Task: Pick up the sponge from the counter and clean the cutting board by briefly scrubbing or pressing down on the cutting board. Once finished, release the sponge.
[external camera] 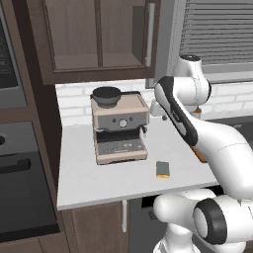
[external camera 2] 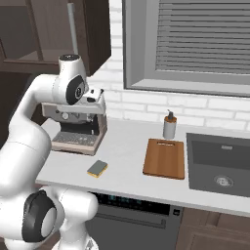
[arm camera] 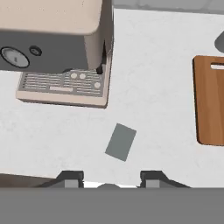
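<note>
**Sponge waits on the counter, gripper poised high above**

We see the sponge (external camera 2: 97, 169) lying flat on the counter (external camera 2: 127, 146), near its front edge, its dark grey-green face turned up and its yellow body showing at the side. It sits just in front of the coffee machine (external camera 2: 78, 129), off that machine's right front corner, and touches nothing else. From the hand view we look straight down on the sponge (arm camera: 120, 141), slightly skewed on the pale stone.

To its right, well apart, lies the cutting board (external camera 2: 165, 158), a flat reddish-brown rectangle between the sponge and the dark sink (external camera 2: 219, 163). A soap dispenser (external camera 2: 169, 125) stands just behind the board, against the white brick wall, below a window with closed blinds.

We find the gripper (arm camera: 109, 178) held above the counter, its two fingertips (arm camera: 71, 178) spread wide apart with nothing between them. The sponge lies below, between the two tips and a little ahead of them.
</note>
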Tool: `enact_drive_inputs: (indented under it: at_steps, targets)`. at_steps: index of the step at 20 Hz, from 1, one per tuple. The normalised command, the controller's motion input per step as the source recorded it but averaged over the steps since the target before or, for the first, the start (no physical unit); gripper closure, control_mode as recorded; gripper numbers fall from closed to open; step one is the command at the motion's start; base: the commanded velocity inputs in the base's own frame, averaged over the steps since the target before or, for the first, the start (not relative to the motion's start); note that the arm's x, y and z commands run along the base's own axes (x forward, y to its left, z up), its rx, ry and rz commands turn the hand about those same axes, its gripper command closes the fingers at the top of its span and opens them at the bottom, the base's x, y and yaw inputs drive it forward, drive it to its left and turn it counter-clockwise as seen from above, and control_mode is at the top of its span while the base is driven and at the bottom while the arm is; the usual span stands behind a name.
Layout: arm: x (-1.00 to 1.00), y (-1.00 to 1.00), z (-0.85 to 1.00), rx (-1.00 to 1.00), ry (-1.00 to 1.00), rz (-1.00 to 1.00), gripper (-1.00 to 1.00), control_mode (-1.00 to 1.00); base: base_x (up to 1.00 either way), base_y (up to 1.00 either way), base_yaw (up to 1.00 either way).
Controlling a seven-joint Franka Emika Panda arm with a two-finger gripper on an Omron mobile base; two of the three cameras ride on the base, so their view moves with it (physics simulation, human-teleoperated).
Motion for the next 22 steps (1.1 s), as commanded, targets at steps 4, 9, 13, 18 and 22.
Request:
enact_drive_inputs:
  at_steps: [4,9,13,18,22]
  targets:
    - [0.0,0.0,-0.22,0.0,0.0,0.0,-1.0,-1.0,0.0,0.0,0.0]
    - [-0.07,0.0,-0.79,0.0,0.0,-0.02,-1.0,-1.0,0.0,0.0,0.0]
    - [-0.35,0.0,-0.87,0.0,0.0,-0.1,-1.0,-1.0,0.0,0.0,0.0]
    - [-0.51,0.0,-0.63,0.0,-0.01,-0.16,-1.0,-1.0,0.0,0.0,0.0]
    - [-0.23,-0.11,-0.58,0.0,0.0,-0.15,-1.0,-1.0,0.0,0.0,0.0]
